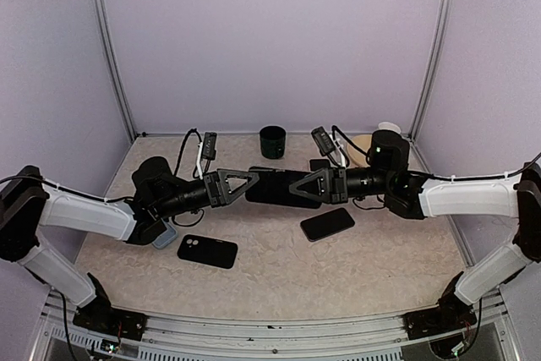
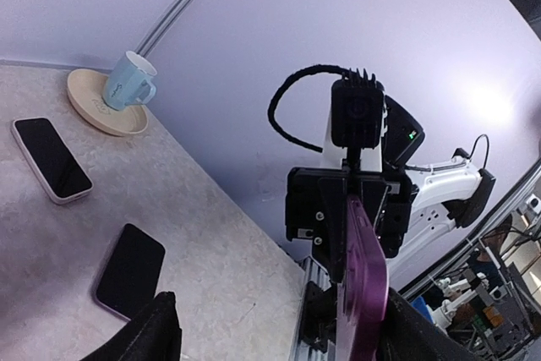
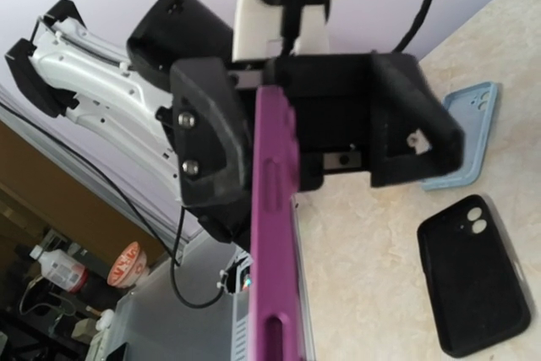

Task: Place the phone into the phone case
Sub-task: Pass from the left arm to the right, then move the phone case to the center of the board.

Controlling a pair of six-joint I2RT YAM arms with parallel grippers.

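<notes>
- Three phones: one purple-edged flat phone (image 1: pixel 283 188) with a dark glossy face, in the air above the table middle; one black glossy phone (image 1: pixel 327 224) lying at 4 o'clock; one pale-rimmed phone (image 2: pixel 51 158) lying near the mug.
- Two cases on the table: a black matte phone case (image 1: pixel 207 251) at 7 o'clock and a light blue phone case (image 3: pixel 463 137) at 8 o'clock.
- One dark green round cup (image 1: pixel 272 141) at 12 o'clock, and one light blue ceramic mug (image 2: pixel 127 80) on a round beige saucer (image 2: pixel 84 103) at 2 o'clock.
- The purple-edged flat phone has its long axis from 9 to 3 o'clock, dark face up.
- The right gripper (image 1: pixel 314 185) clamps the 3 o'clock end with narrow jaws.
- The left gripper (image 1: pixel 245 185) stands wide around the 9 o'clock end, one finger beside the edge and the other well apart.
</notes>
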